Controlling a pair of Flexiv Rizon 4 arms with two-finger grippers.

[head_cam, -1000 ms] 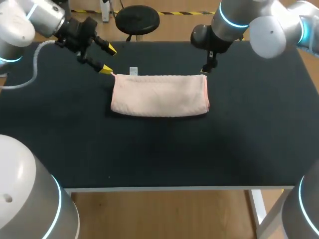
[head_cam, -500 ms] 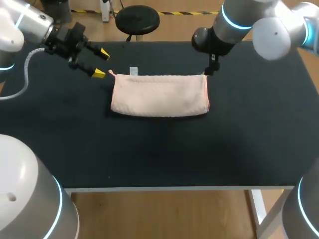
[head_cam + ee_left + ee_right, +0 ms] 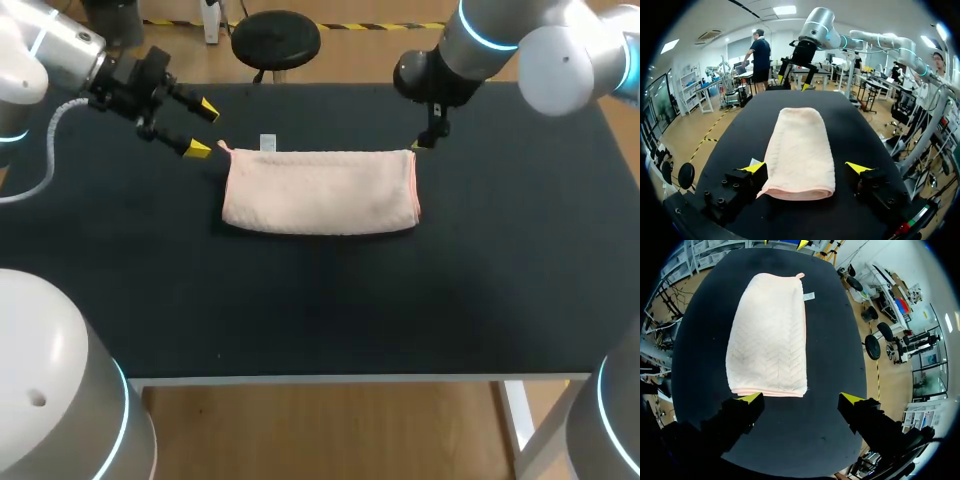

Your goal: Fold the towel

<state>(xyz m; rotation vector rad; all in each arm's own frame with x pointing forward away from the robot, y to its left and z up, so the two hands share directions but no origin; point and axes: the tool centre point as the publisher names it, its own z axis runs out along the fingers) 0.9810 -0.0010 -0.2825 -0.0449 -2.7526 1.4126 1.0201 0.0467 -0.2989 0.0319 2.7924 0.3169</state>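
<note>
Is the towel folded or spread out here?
Folded: the towel lies as a narrow band, with stacked layers showing at one short end.

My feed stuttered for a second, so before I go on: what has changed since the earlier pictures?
The left gripper drew back from the towel's back left corner, toward its own side, then stopped. The right gripper eased slightly right, away from the back right corner. Nothing was gripped or let go; both grippers are open. The towel lies folded where it was.
</note>
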